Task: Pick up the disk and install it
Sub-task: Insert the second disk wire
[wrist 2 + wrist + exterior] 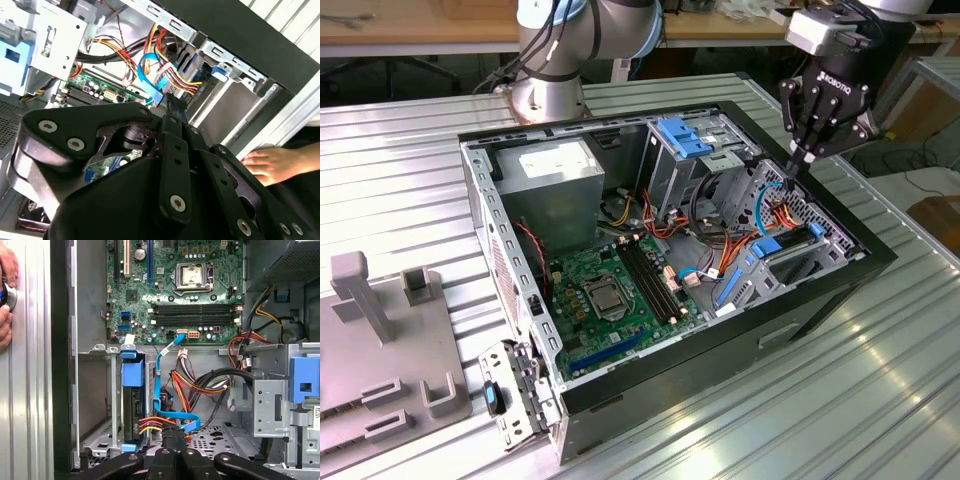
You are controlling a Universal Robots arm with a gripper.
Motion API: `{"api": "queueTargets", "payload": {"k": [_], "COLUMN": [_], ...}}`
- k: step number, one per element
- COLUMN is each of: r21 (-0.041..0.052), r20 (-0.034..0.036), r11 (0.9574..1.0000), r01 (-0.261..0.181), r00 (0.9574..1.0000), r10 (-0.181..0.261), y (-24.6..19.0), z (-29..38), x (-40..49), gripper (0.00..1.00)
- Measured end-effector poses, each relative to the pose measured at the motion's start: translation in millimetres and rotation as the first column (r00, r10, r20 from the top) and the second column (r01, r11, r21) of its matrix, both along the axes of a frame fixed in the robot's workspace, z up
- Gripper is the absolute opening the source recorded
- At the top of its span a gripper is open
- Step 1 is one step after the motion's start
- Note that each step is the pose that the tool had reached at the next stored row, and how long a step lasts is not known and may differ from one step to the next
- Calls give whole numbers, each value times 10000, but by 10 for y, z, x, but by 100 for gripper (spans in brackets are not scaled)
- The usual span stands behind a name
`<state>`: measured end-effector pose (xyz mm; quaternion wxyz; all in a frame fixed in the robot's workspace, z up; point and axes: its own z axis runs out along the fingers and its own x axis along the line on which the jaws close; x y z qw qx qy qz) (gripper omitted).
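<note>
The disk [133, 402], a dark drive with blue rails, stands on edge in a bay slot of the open computer case [820, 300], close to the case's side wall. In the exterior view its blue rail [767, 244] shows in the bay toward that view's right. Red, orange and yellow power wires [150, 422] reach its end. My gripper [793, 172] hangs just above this bay, shut, and I see nothing between its fingers. In both wrist views the fingertips [172, 436] [172, 101] sit beside a looped blue data cable [172, 416], a short way from the disk.
The green motherboard [610, 290] lies in the case floor, a power supply [555, 175] at the back, and a metal drive cage with blue clips [685, 140] beside it. A person's hand [272, 162] rests on the ribbed table outside the case. A grey fixture [380, 330] stands at the exterior view's left.
</note>
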<state>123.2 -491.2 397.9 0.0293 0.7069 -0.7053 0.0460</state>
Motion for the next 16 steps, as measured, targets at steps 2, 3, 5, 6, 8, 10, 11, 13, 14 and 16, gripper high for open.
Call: {"api": "queueTargets", "payload": {"k": [2, 3, 5, 6, 8, 10, 11, 13, 14, 16], "r21": [-4, -3, -4, -4, -5, -54, -140, -379, -477, -639], "r20": [0, 0, 0, 0, 0, 0, 0, 0, 0, 0], "r11": [10000, 10000, 10000, 10000, 10000, 10000, 9999, 9993, 9989, 9980], "r01": [-3, -2, -2, -2, -3, -2, -4, -3, -3, -3], "r00": [10000, 10000, 10000, 10000, 10000, 10000, 10000, 10000, 10000, 10000], "r10": [3, 2, 2, 2, 3, 2, 4, 3, 3, 3], "y": [1, 1, 1, 1, 4, 56, 132, 148, 148, 148], "z": [1, 1, 1, 1, -1, -12, -29, -56, -63, -84], "x": [1, 1, 1, 1, 1, 3, 4, 4, 4, 3], "gripper": [11, 11, 11, 17, 30, 36, 36, 36, 36, 36]}}
